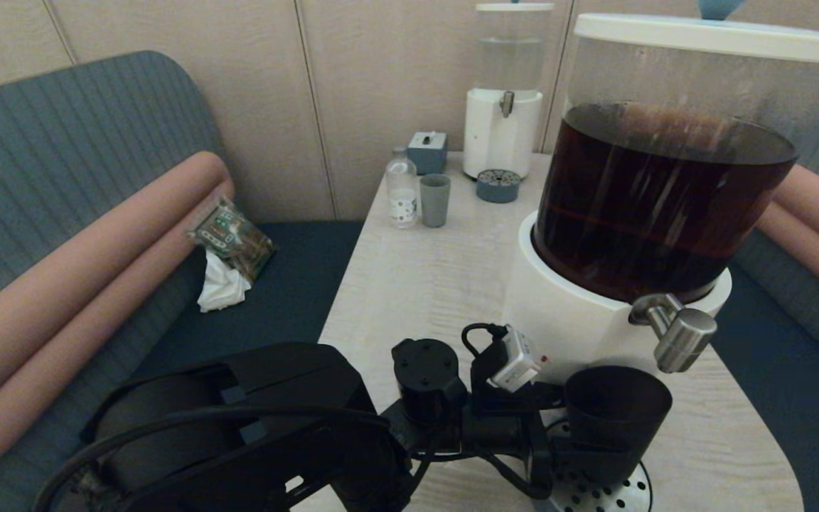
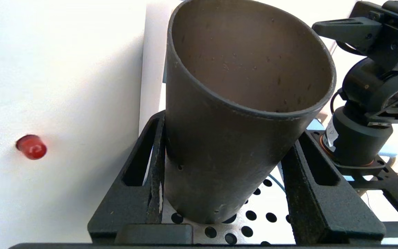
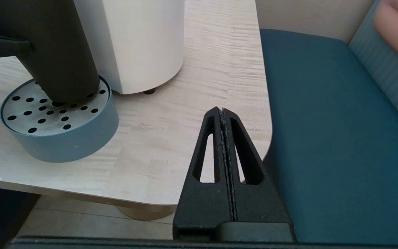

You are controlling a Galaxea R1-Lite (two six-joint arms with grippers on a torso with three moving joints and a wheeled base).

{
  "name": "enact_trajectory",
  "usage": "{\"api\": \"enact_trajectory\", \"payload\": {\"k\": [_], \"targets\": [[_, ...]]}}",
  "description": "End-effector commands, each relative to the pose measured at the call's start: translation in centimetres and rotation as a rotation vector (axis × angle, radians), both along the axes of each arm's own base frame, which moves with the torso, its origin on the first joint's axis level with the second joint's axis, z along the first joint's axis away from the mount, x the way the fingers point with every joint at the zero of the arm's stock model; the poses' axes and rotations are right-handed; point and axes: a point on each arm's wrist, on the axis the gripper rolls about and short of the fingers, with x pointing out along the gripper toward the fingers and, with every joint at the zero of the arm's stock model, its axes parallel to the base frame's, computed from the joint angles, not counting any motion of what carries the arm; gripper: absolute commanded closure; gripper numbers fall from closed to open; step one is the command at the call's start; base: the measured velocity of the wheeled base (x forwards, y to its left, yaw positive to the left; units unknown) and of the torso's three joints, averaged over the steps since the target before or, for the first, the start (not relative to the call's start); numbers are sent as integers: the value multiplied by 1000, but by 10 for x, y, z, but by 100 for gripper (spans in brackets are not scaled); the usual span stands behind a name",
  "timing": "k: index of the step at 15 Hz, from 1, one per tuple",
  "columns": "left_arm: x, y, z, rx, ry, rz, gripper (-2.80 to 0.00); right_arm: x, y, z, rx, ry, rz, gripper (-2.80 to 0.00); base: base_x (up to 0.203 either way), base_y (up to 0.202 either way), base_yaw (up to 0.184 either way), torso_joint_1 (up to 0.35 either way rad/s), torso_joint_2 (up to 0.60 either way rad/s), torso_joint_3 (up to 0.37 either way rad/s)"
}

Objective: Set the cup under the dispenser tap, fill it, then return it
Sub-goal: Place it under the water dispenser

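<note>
- The cup is held by the left gripper at about 5 o'clock in the head view, with a finger pressed on each side of its lower wall.
- The cup is seen resting, slightly tilted, on the perforated drip tray, and its inside looks wet but empty (so the filling is judged not yet done).
- The dispenser tap stands at about 1 o'clock from the cup's rim, a little off its centre; if the tap is opened like this, the dark drink could run down the rim or outside.
- The tilt could also cause tipping if the fingers are released.
- The tray contact is shown in the head and wrist views; the tap is shown only in the head view.
- The right gripper is parked beside the table edge, its fingers pressed together on nothing.
</note>
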Motion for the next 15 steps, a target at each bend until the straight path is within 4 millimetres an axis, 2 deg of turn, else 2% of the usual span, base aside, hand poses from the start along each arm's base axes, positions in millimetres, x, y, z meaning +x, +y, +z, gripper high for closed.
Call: {"api": "enact_trajectory", "payload": {"k": [1, 13, 14, 15], "targets": [[0, 0, 0, -4, -5, -3, 0, 1, 0, -3, -1, 8, 1, 0, 0, 0, 0, 0, 0, 0], [-3, 4, -5, 17, 16, 12, 0, 1, 0, -3, -1, 8, 0, 0, 0, 0, 0, 0, 0, 0], [-4, 4, -6, 19, 18, 11, -280, 1, 0, -3, -1, 8, 0, 0, 0, 0, 0, 0, 0, 0], [-4, 4, -5, 18, 17, 11, -280, 1, 0, -3, -1, 8, 1, 0, 0, 0, 0, 0, 0, 0]]}}
